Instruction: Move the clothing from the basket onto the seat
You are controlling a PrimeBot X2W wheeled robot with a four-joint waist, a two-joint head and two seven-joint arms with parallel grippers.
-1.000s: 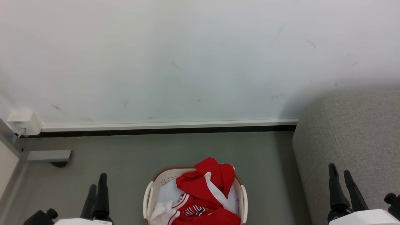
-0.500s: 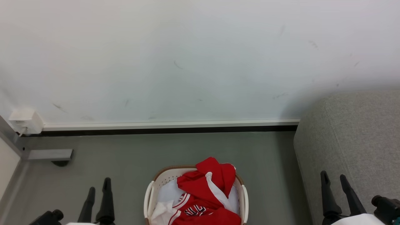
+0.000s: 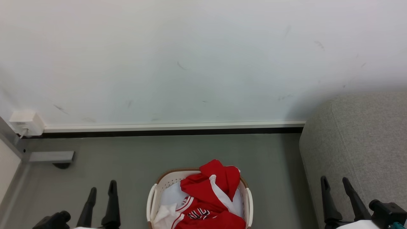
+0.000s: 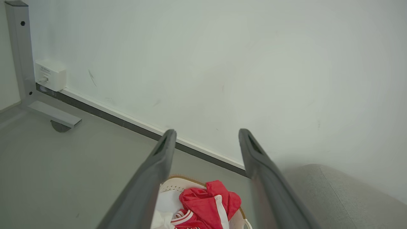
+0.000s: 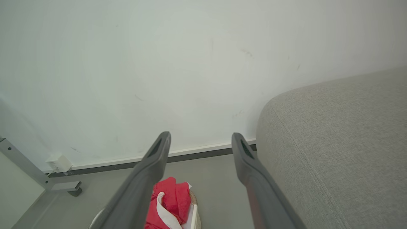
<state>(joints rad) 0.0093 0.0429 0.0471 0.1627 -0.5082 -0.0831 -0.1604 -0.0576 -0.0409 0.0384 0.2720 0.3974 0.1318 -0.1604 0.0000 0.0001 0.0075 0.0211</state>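
The basket [image 3: 152,199] stands on the floor at the bottom middle of the head view, white with a brown rim. Red clothing [image 3: 206,190] with white trim is heaped in it, one piece showing black-and-white lettering. The grey seat [image 3: 359,140] fills the right side. My left gripper [image 3: 101,187] is open at the lower left, left of the basket. My right gripper [image 3: 334,182] is open at the lower right, over the seat's edge. In the left wrist view the clothing [image 4: 206,203] lies below the open left gripper [image 4: 205,135]. The right wrist view shows the clothing [image 5: 170,197], the seat [image 5: 334,143] and the open right gripper [image 5: 200,137].
A white wall [image 3: 190,57] with a pale skirting strip [image 3: 171,126] runs behind the basket. A white socket box [image 3: 24,122] and a grey metal frame foot [image 3: 51,157] sit at the far left. Grey floor [image 3: 178,151] lies between the basket and the wall.
Both grippers have drawn back toward the bottom edge; the left one shifted right, the right one shifted left. The basket and clothing have not moved.
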